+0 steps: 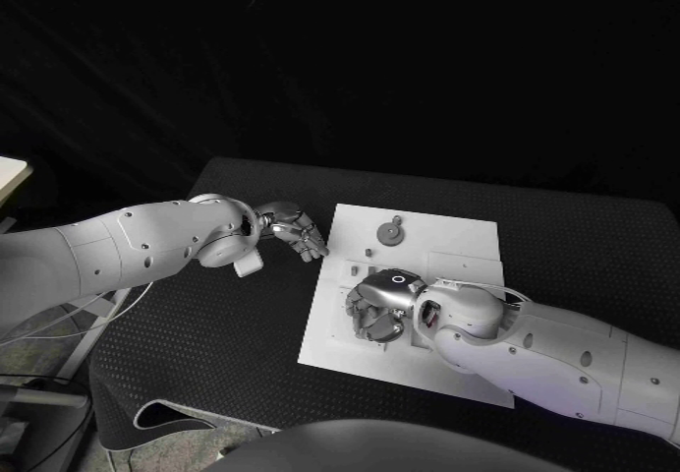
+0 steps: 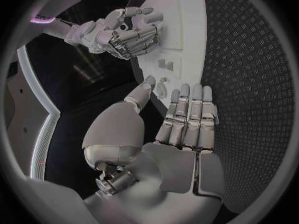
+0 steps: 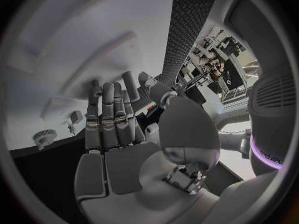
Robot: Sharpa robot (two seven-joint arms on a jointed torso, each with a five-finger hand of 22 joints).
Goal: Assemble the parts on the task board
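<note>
Right hand (image 1: 382, 305) is poised over the near-middle of the task board (image 1: 461, 246), palm down, fingers extended side by side and holding a grey cylinder; small grey parts (image 2: 166, 64) sit on the board just beyond its fingertips. Left hand (image 1: 295, 232) hangs at the board's left edge, over the black table (image 1: 227, 334), fingers straight and empty; a round, gear-like part (image 1: 390, 232) lies near the board's far edge, apart from both hands.
</note>
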